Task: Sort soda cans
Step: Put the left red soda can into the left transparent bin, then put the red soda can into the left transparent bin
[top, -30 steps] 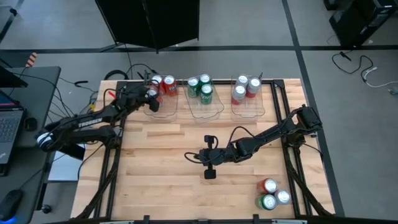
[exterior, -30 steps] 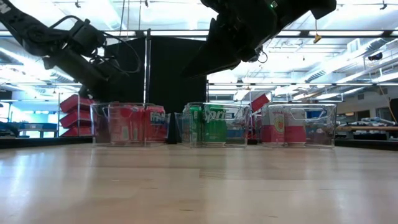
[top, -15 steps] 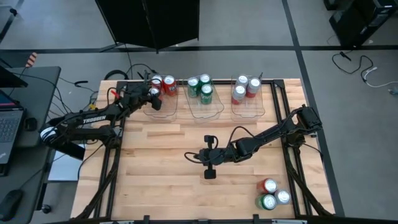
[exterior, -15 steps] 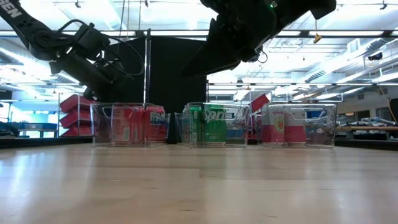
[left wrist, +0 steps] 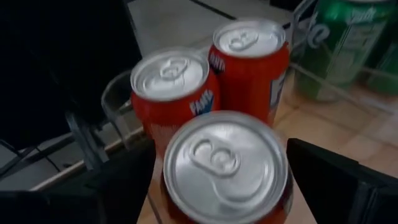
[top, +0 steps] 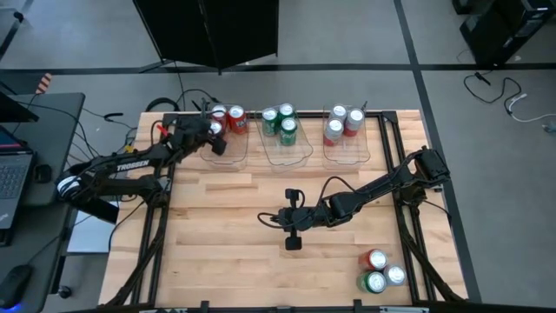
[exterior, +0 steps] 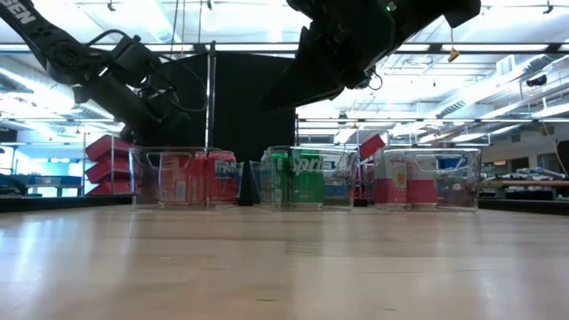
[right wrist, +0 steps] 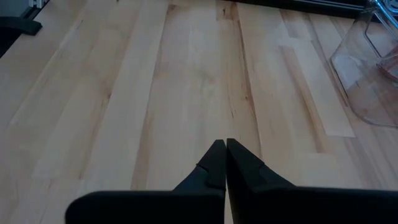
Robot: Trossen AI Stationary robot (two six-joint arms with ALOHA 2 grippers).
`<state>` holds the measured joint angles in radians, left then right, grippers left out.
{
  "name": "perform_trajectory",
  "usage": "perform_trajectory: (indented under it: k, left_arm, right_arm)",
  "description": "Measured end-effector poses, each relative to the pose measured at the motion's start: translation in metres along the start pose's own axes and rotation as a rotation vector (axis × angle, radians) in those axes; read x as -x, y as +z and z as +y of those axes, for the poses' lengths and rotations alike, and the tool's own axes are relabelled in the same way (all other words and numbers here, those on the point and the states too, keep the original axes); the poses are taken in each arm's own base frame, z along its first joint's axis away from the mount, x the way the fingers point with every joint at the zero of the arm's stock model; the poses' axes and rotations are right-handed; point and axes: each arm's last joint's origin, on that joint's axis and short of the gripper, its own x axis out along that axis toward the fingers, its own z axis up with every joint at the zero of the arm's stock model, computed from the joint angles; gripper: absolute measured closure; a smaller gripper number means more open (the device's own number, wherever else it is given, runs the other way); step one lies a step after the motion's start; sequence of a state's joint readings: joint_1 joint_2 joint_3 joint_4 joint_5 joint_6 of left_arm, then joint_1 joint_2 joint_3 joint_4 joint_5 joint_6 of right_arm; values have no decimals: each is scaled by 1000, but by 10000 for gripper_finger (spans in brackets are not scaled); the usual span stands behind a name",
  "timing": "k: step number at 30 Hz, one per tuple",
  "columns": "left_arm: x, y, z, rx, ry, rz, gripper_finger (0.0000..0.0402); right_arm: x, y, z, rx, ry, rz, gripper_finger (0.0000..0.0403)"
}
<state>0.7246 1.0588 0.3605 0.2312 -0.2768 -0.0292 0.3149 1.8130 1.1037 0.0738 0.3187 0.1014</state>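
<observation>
Three clear bins stand along the far edge. The left bin point(top: 229, 153) holds three red soda cans point(top: 228, 116), the middle bin point(top: 290, 154) green ones point(top: 280, 122), and the right bin point(top: 347, 154) silver-white ones with red print point(top: 342, 122). My left gripper point(top: 211, 132) reaches into the left bin. It is open, with one finger on either side of the nearest red can point(left wrist: 227, 165), which stands upright on the bin's floor. My right gripper point(top: 263, 219) hangs shut over the table's middle point(right wrist: 225, 146).
Three more cans, one red point(top: 375, 259), one silver point(top: 395, 275) and one green point(top: 373, 283), stand together at the near right corner. The wooden table point(top: 226, 252) is bare between the bins and those cans. A green can point(left wrist: 348, 37) shows behind the left bin's wall.
My left gripper has eased a little farther in over the left bin and slightly down, and is still moving. The cans in the bins stand as before.
</observation>
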Motion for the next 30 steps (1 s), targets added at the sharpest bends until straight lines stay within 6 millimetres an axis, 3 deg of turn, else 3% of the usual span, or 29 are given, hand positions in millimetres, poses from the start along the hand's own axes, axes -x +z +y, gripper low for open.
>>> perform_trajectory:
  k: [7,12,16,19,26,30]
  left_arm:
    - [4,17,0,-10,-20,-59,41]
    - [18,24,1,-29,-102,-94,44]
    - [37,28,-2,-47,-290,-124,59]
    - [55,30,-8,-71,-480,-167,79]
    - [96,28,-27,-144,-827,-230,138]
    - [111,24,-42,-218,-962,-243,178]
  right_arm:
    - [0,0,0,24,0,0,403]
    - [3,1,5,74,9,-5,403]
    - [12,6,13,123,34,-48,403]
    - [14,8,17,67,50,-61,403]
    - [12,4,13,-107,158,20,401]
    - [21,5,24,-131,141,129,392]
